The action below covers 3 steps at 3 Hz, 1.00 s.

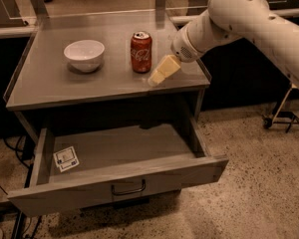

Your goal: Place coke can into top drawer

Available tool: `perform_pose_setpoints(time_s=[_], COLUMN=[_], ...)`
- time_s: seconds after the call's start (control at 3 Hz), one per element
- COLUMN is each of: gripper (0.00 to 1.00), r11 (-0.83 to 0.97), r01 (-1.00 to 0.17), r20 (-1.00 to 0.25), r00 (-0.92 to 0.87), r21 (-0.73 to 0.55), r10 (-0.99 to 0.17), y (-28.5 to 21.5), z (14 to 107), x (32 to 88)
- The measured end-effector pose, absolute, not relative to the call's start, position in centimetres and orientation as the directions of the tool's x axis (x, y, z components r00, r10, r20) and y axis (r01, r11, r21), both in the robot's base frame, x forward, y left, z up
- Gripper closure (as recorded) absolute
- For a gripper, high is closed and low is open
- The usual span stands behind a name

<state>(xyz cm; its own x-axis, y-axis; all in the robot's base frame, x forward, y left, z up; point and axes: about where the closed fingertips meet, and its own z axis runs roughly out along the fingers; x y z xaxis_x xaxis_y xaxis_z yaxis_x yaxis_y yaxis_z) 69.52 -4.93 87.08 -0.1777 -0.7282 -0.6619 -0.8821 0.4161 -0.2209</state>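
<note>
The coke can stands upright on the grey cabinet top, right of a white bowl. My gripper hangs just right of the can and slightly nearer the front edge, low over the top, a small gap away from the can and holding nothing. The top drawer is pulled out below, with a dark curved handle on its front panel and a small white tag inside at the left. The rest of the drawer's floor is bare.
A white bowl sits on the cabinet top to the left of the can. My white arm reaches in from the upper right. A wheeled stand is on the speckled floor at the right.
</note>
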Motion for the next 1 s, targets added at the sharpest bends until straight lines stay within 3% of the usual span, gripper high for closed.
perform_pose_setpoints(time_s=[1.0], gripper=[0.00], r11=[0.470], r01=[-0.856], r20=[-0.750], r00=[-0.164], r21=[-0.216], r10=[-0.641], y=[-2.8], z=[86.9], x=[77.5])
